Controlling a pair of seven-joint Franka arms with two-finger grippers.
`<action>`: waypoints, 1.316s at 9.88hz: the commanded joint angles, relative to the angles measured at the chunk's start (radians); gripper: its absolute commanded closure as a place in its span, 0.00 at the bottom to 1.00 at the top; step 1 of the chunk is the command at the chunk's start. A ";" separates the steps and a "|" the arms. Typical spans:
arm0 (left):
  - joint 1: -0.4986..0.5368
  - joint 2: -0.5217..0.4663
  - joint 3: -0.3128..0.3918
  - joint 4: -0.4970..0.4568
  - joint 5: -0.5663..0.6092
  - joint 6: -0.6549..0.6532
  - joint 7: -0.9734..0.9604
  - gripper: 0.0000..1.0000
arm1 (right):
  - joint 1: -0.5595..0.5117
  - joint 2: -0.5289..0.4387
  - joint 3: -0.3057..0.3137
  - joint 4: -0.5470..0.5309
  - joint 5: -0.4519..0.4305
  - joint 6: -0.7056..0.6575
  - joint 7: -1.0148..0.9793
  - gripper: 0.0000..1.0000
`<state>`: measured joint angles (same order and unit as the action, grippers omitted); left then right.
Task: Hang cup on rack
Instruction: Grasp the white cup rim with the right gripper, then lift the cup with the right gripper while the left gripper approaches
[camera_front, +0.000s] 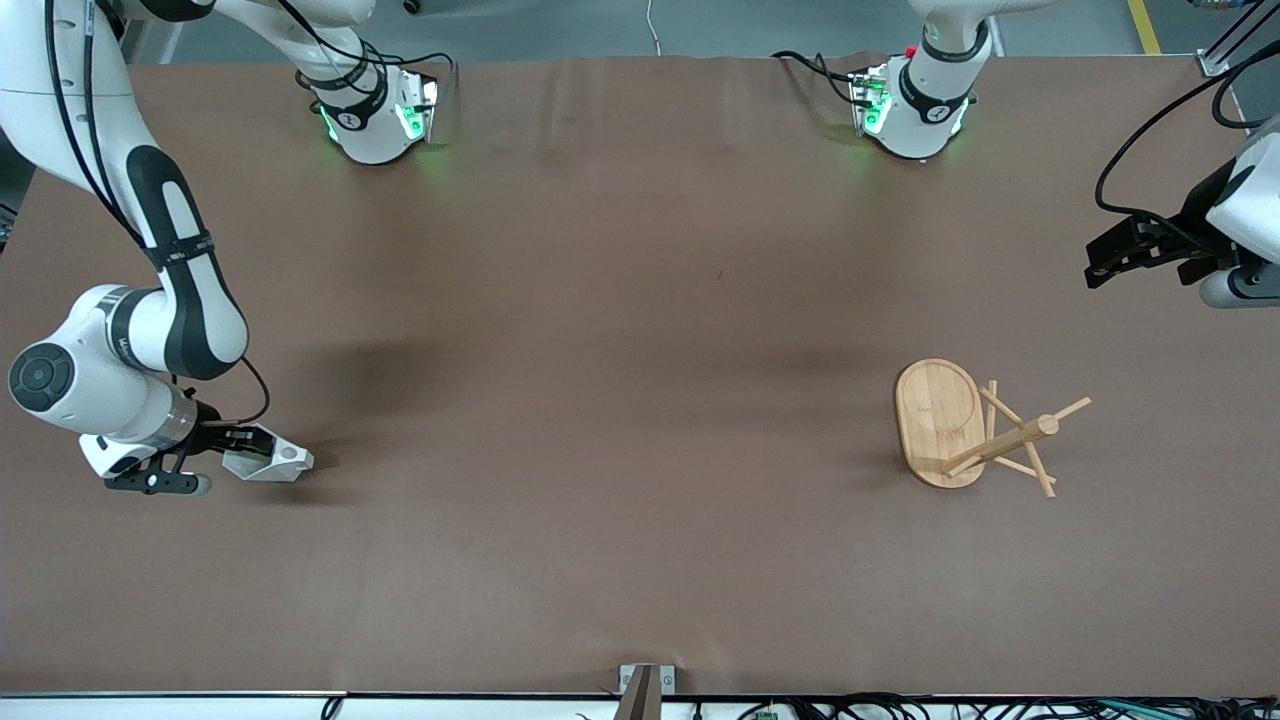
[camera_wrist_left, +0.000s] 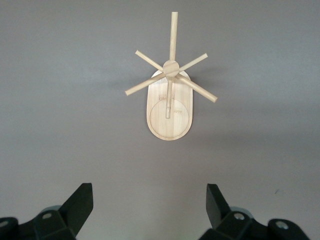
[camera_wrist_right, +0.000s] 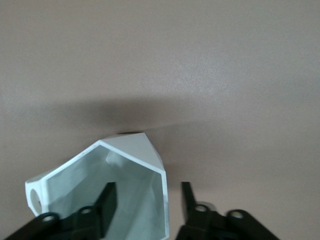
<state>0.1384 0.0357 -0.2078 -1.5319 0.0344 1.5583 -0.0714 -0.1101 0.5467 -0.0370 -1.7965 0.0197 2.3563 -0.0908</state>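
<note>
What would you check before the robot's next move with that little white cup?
1. Grip on the cup: not yet, the fingers are still closing. The right gripper has one finger inside the rim and one outside the wall.
2. Cup off the table: not yet.
3. Handle hole unblocked: ok, it sits beside the fingers.
4. Rack upright with pegs exposed: ok in the left wrist view; it stands toward the left arm's end of the table.
5. Left gripper out of the way: ok, it is open, high, looking down on the rack, touching nothing.
6. Path across the brown table: ok, nothing lies between cup and rack.
</note>
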 joint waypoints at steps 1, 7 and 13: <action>0.007 0.007 -0.004 -0.024 -0.018 -0.009 0.018 0.00 | -0.016 0.001 0.012 0.009 0.016 -0.002 -0.030 1.00; 0.007 0.009 -0.004 -0.027 -0.018 -0.009 0.018 0.00 | -0.007 -0.057 0.012 0.022 0.016 -0.029 -0.021 1.00; -0.043 0.012 -0.082 0.018 -0.111 -0.007 0.021 0.00 | 0.048 -0.182 0.144 0.236 0.282 -0.454 0.015 1.00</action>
<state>0.1159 0.0353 -0.2456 -1.5124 -0.0432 1.5595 -0.0575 -0.0774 0.3824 0.0939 -1.5855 0.2364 1.9572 -0.0952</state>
